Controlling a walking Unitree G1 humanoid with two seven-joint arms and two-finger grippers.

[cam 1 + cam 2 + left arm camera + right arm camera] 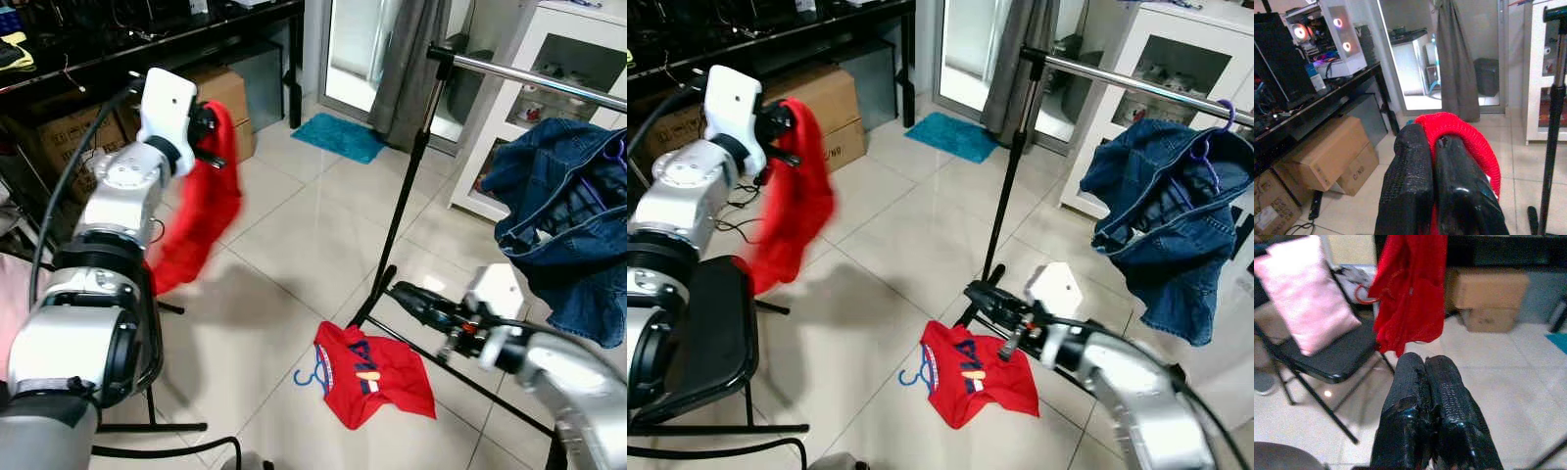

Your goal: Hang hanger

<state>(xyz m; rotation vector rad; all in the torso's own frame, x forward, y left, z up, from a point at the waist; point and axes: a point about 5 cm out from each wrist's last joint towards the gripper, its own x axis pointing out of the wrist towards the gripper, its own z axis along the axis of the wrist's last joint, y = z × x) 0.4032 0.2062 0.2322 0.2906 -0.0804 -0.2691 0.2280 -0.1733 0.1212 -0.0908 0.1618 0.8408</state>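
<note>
Red garment [201, 211], pinched in closed left gripper [211, 132] well short of rail [529, 76]; slippage risked by swinging; right gripper [407, 297] closed, empty.

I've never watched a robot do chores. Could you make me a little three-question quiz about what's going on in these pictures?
1. True or false: the left gripper holds up a red garment.
2. What hangs on the clothes rail? A) a denim jacket B) a white towel C) a green coat
3. What lies on the floor by the rail's stand: a red ____?

Key
1. True.
2. A: the denim jacket hangs on a purple hanger.
3. T-shirt, on a blue hanger, near the right gripper, whose fingers are shut, holding nothing.
</note>
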